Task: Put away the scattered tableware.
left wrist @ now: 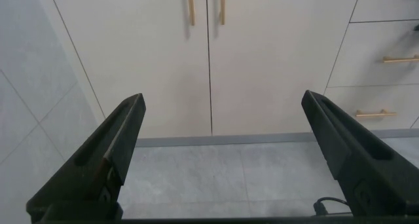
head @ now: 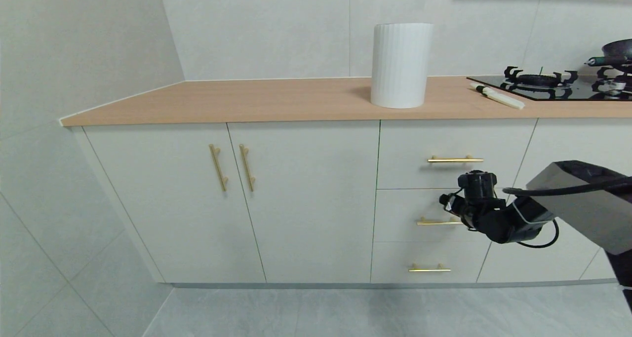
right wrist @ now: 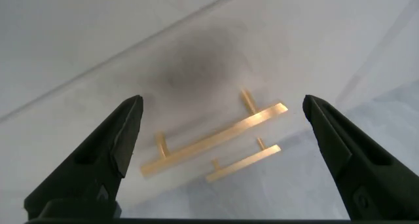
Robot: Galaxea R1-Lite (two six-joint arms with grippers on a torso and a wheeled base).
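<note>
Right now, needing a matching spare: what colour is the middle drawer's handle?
Gold; the slim metal bar handle shows best in the right wrist view.

Wooden countertop [head: 276, 100]: white ribbed cylinder [head: 401, 65] upright, cream utensil [head: 496, 95] lying by black hob [head: 553, 91] corner.

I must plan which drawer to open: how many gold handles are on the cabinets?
5. Two upright door handles; three level drawer handles: top, middle (partly behind the right claw), bottom. The right arm may hide others.
</note>
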